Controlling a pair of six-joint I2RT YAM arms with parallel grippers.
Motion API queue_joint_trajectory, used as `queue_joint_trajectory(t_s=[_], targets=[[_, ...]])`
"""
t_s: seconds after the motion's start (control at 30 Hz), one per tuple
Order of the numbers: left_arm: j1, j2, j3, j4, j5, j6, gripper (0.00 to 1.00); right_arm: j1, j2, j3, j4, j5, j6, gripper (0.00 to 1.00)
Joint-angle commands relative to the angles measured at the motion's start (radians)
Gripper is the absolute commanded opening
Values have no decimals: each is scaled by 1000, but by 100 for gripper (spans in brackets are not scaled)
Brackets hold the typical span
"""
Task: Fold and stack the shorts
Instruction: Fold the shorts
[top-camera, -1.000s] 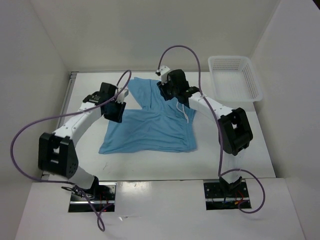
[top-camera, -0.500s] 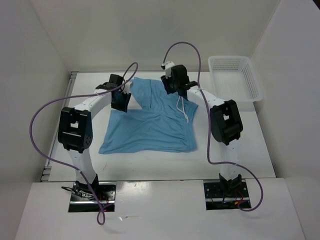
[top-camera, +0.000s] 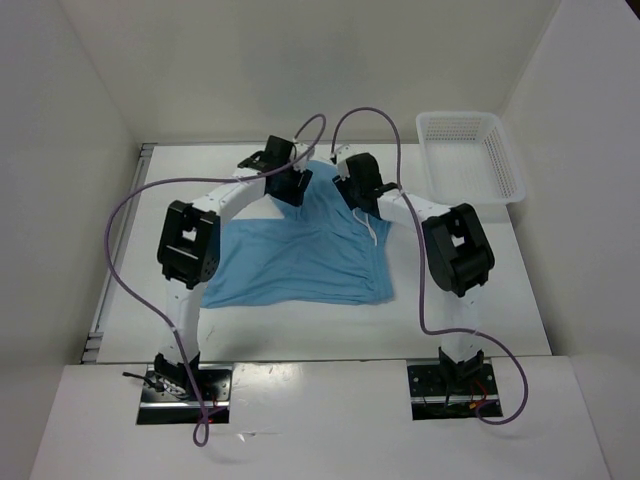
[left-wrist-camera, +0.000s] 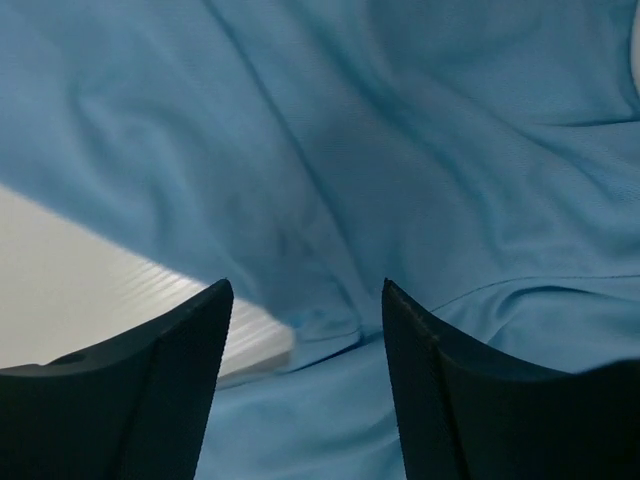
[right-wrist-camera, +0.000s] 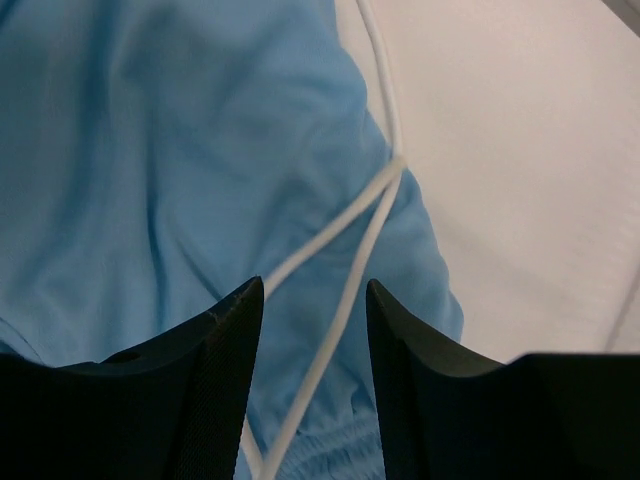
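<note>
On the table, around the middle and reaching toward the far edge: light blue shorts, spread mostly flat with soft wrinkles. Near hem roughly parallel to the near edge. Gathered waistband side turned toward the right edge, thin white drawstring trailing over it there. At the far right corner, well apart from the shorts: white lattice basket.

Seen from above: both arms arched in from the near edge, meeting over the far part of the shorts. Left claw over the far middle of the cloth, right claw just beside it, toward the drawstring. Purple cables looping off both arms.

From the left wrist: left claw spread apart, nothing between its dark fingers. Only blue cloth under the gap, with a hemmed edge crossing below the tips and a sliver of bare table at the left. Cannot tell whether the fingertips touch the cloth.

From the right wrist: right claw also spread, pinching nothing. Two drawstring strands meeting above the gap, one running down toward the space between the fingers. Blue cloth on the left, bare table on the right. Contact with the cloth again unclear.
</note>
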Motion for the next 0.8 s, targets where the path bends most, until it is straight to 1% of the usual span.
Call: queue_joint_trajectory(t_s=[0.0,0.1,0.23,0.37,0.43,0.5,0.53,0.67,0.77], targets=[[-19,61,44,76,-72,3,70,-21,-119,-50,70,49,-70,51],[-28,121,80,102,-145,3,71,-47,-141,-84,80,49,-85,54],[-37,164,101,129,-202,3,73,-66,-150,-108,101,62,-126,54],[-37,164,36,164,-253,3,73,-75,-150,-145,101,53,-169,64],[-37,164,15,165,-265,3,64,-75,-141,-156,110,42,-191,73],[-37,164,-14,174,-265,3,49,-75,-115,-156,120,42,-200,75],[-37,164,-14,153,-265,3,33,-75,-114,-156,120,42,-217,76],[-28,141,-60,108,-265,3,1,-84,-95,-156,139,53,-231,76],[-19,75,-137,99,-265,3,0,-93,-75,-156,139,53,-240,75]])
